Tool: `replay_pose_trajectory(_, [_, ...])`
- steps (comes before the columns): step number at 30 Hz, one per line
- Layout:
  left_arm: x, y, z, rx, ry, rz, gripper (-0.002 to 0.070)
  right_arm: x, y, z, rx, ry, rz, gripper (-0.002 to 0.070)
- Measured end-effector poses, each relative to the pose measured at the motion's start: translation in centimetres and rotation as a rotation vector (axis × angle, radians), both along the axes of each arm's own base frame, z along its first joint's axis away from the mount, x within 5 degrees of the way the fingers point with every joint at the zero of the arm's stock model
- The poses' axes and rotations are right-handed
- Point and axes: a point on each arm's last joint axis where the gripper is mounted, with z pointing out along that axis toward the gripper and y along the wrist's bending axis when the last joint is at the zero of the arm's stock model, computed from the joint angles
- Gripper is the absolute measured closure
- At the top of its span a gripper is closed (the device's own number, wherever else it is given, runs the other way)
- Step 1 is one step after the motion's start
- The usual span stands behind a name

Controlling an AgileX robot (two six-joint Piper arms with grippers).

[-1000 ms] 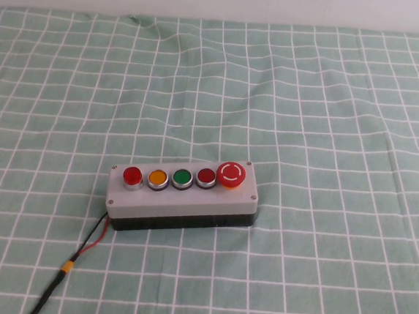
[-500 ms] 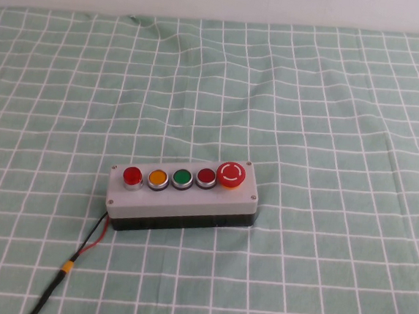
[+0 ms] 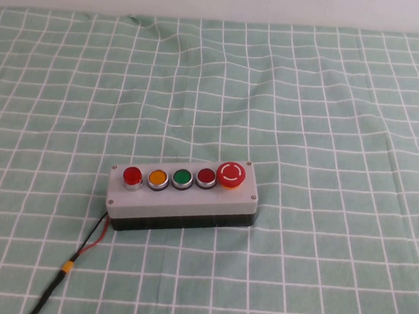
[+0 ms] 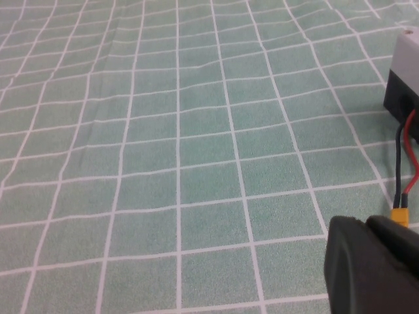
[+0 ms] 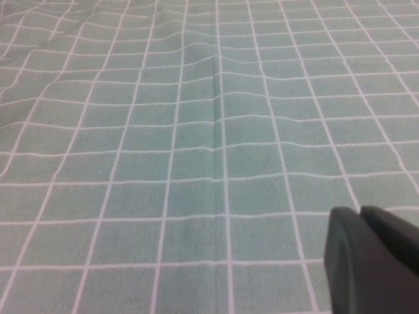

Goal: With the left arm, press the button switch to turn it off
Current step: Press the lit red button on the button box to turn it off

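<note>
The switch box point(image 3: 183, 193) lies mid-surface point(image 3: 332, 101), its cable point(image 3: 68, 266) running beside the left end effector point(image 4: 365, 226); the right end effector point(image 5: 360, 214) hovers over the surface elsewhere.

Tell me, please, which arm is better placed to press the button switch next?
Left. The left tool hovers near the wired end of the switch box; the right tool faces only checked cloth.

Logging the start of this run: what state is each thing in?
Cloth, spread, slightly wrinkled.
Switch box, flat on cloth, untouched.
Left red button, bright, maybe lit.
Cable, attached at the box's left end.
Left pincer, shut, low over cloth near the cable.
Right pincer, shut, over bare cloth.
</note>
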Motion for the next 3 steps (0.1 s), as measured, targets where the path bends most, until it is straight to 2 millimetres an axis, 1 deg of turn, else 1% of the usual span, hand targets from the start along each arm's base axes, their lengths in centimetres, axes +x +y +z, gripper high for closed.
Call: replay_pose_trajectory(3, [0.00, 0.00, 0.00, 0.000, 0.000, 0.000, 0.0677, 0.00, -0.06, 0.00, 0.000, 0.000, -0.012, 0.0694])
